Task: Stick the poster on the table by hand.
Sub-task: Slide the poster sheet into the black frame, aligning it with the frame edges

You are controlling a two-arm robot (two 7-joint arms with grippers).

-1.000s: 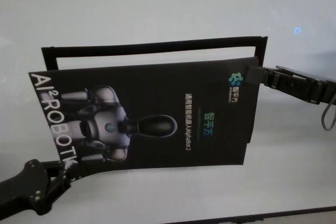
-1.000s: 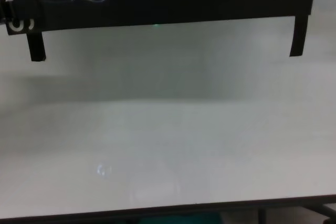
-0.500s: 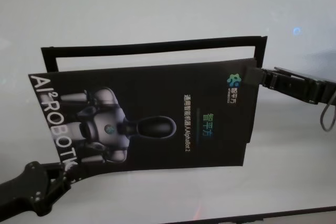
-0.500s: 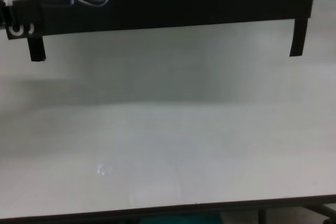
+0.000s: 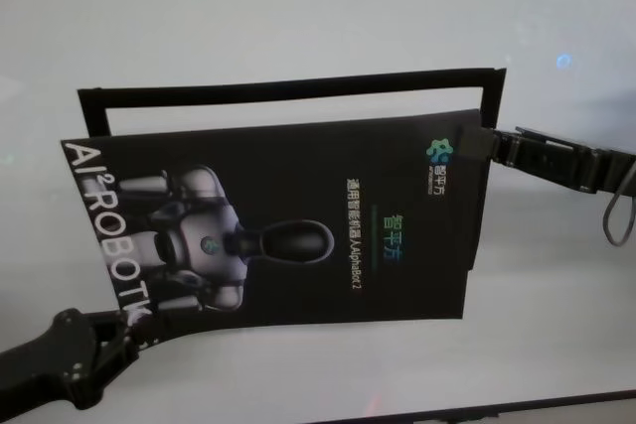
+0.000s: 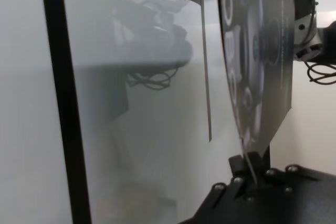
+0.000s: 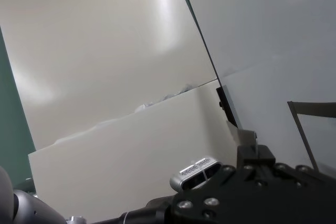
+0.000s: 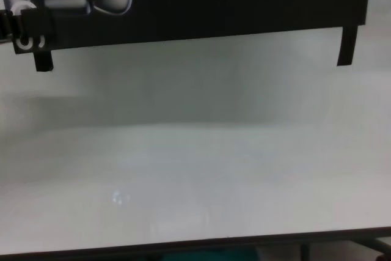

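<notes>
Your poster (image 5: 298, 225) sits mid-frame in the head view, held in front of the white board — robot picture toward the left, small text toward the right. Left gripper (image 5: 124, 330), lower left of the frame: fingers pressed together on the poster's lower-left corner; the left wrist view shows the sheet's edge pinched between them (image 6: 251, 163). Right gripper (image 5: 475, 143), right of centre: fingers closed on the poster's upper-right corner. A narrow black strip frame (image 5: 288, 86) is on the upright board behind the poster, its top bar visible above the sheet. In the chest view the poster's lower edge (image 8: 201, 10) hangs across the top of the frame.
</notes>
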